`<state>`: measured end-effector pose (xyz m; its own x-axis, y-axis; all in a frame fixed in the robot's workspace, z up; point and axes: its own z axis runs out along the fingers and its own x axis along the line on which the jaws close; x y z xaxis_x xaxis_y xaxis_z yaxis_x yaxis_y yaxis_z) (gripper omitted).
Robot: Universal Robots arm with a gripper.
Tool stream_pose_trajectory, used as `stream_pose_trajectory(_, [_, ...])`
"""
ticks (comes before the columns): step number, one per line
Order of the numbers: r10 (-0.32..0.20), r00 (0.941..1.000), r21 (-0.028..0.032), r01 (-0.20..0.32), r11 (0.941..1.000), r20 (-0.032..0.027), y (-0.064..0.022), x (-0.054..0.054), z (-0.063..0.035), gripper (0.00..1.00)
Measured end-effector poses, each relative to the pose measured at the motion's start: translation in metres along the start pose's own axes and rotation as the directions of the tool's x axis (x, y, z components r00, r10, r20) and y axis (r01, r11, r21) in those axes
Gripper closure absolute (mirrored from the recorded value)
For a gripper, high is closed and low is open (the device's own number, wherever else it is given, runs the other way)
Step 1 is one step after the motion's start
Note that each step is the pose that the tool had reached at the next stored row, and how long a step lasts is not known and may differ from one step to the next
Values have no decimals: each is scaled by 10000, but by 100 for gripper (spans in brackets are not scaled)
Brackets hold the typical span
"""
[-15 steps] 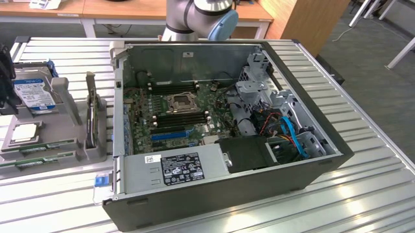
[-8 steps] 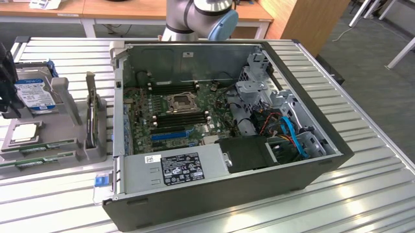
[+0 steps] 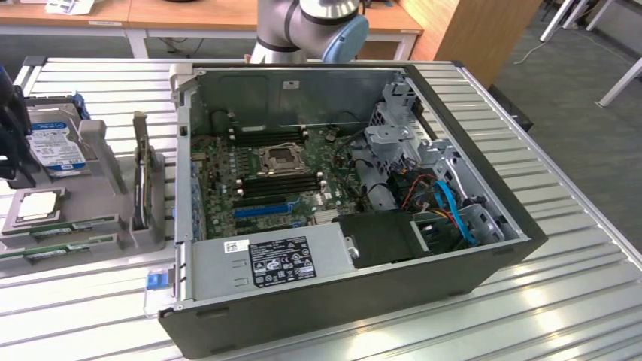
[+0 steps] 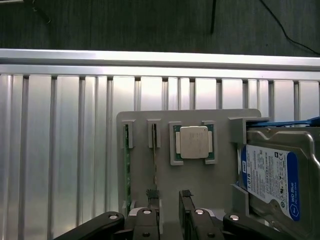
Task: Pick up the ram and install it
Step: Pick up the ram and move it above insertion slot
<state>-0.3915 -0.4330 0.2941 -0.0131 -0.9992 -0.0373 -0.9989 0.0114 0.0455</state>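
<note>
Gripper (image 4: 169, 200) closest to lens: jaws only partly open, nothing between them, hanging over one end of the grey holder (image 4: 140, 115). Ram (image 4: 154, 160) stands on edge in the holder's slot next to the processor (image 4: 194, 142). A second stick (image 4: 127, 170) stands in the holder's outer slot, just beside the ram. Hard drive (image 4: 272, 180) sits at the holder's opposite side, past the processor.

Risks (judgement): one fingertip (image 4: 152, 196) looks to be directly over the ram, not beside it, so the jaws are off-centre. A straight descent could land that finger on the ram's top edge and chip or tilt it. Slots are close together, so the finger might also snag the second stick.

Orientation: the ram's long axis runs along the holder's slot, parallel to the second stick. One end points toward the gripper, the other toward the holder's far edge, thin edge up. Computer case (image 3: 351, 203) lies right beside the holder.
</note>
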Motion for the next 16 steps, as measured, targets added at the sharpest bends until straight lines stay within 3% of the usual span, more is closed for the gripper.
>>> stream_pose_trajectory(16, [0, 10000, -2, 0, 10000, 0, -7, 14, 157, 70])
